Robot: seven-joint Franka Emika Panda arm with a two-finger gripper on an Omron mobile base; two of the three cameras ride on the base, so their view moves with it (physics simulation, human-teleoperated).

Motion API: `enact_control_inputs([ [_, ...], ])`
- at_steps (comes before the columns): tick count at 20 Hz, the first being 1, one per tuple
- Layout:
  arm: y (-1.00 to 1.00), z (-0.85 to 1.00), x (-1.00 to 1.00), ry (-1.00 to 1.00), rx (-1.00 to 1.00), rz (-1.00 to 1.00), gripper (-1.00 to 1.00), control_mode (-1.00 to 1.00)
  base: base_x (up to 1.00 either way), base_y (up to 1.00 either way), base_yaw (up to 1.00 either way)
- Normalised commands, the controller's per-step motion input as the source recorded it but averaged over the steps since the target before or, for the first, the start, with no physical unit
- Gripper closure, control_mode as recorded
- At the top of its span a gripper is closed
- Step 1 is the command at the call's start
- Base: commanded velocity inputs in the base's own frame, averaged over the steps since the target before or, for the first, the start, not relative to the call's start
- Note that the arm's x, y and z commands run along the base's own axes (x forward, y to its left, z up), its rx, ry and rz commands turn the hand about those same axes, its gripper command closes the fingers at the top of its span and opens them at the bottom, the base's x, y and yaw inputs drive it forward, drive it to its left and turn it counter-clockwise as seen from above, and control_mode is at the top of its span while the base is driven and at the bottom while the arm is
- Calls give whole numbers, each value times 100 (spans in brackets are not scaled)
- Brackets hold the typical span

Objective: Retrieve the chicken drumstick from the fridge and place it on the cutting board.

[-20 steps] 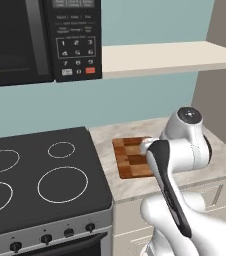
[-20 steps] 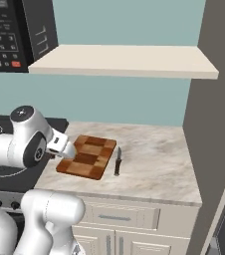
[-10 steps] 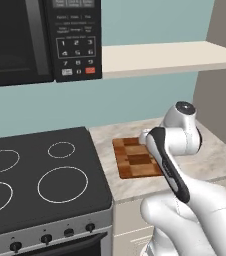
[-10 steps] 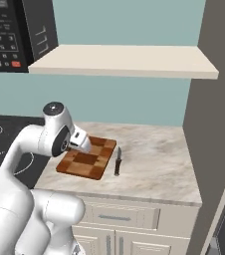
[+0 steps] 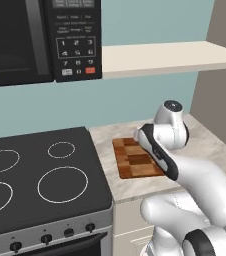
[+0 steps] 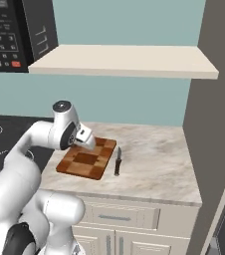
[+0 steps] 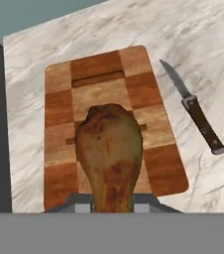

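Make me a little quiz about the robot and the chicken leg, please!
1. True or false: the chicken drumstick already lies flat on the cutting board.
2. What lies on the counter beside the board? A) a spoon B) a knife C) a cup
3. Fill in: the hand holds the drumstick above the ____.

Key:
1. False; the hand grips it over the board.
2. B
3. cutting board
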Motion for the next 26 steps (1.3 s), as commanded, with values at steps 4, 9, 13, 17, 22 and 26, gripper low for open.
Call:
enact_control_inputs([
  [4,0,-59,37,-2,0,-1,100,-100,0,0,0],
  [9,0,-56,39,-3,0,-1,100,-100,0,0,0],
  [13,0,-51,39,-3,0,0,100,-100,0,0,0],
  [17,0,-46,34,-1,0,0,100,-100,0,0,0],
  [22,0,-18,17,0,1,0,100,-100,0,0,0],
  [26,0,-18,5,0,3,0,100,-100,0,0,0],
])
